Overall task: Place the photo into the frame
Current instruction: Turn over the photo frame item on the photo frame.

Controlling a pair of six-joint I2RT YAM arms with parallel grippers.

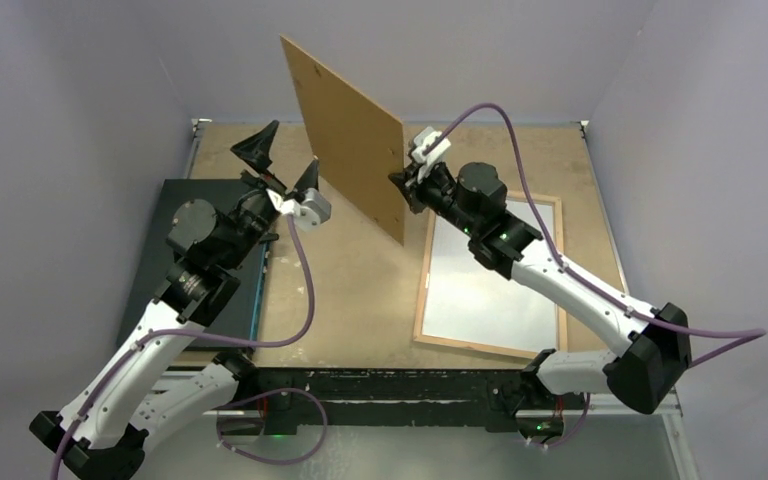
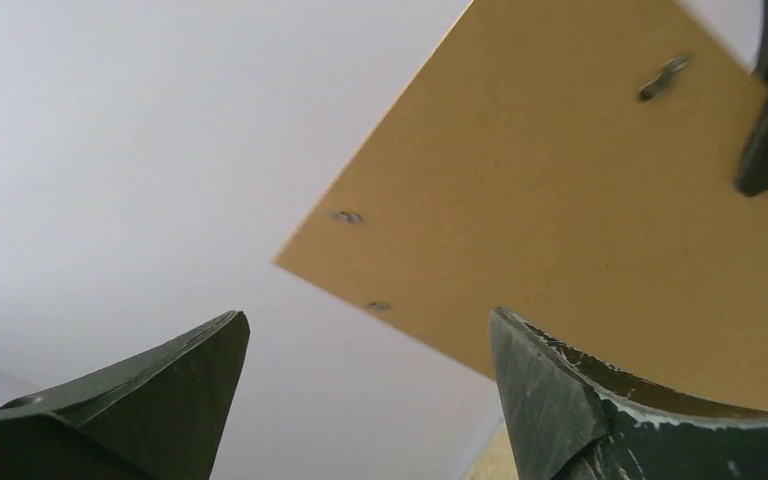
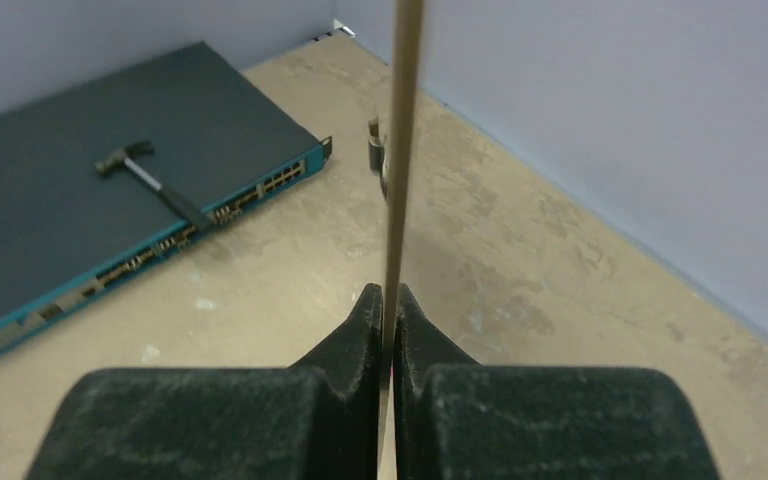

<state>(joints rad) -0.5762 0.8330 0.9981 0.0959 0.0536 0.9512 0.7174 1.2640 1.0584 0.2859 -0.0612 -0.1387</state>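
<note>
The brown backing board (image 1: 350, 130) of the frame stands on edge in the air over the table's middle. My right gripper (image 1: 405, 180) is shut on its right edge; in the right wrist view the board's thin edge (image 3: 400, 150) runs up from between the closed fingers of that gripper (image 3: 390, 290). My left gripper (image 1: 293, 142) is open just left of the board and touches nothing. In the left wrist view this open gripper (image 2: 367, 318) looks at the board's face (image 2: 580, 200). The frame (image 1: 422, 290) lies flat at the right, wood border around a white inside. The photo is out of view.
A dark flat box with a blue port-lined edge (image 1: 150, 250) lies at the left under my left arm, and a small hammer-like tool (image 3: 150, 175) rests on top of it (image 3: 50, 130). Grey walls close in the table at the back and both sides.
</note>
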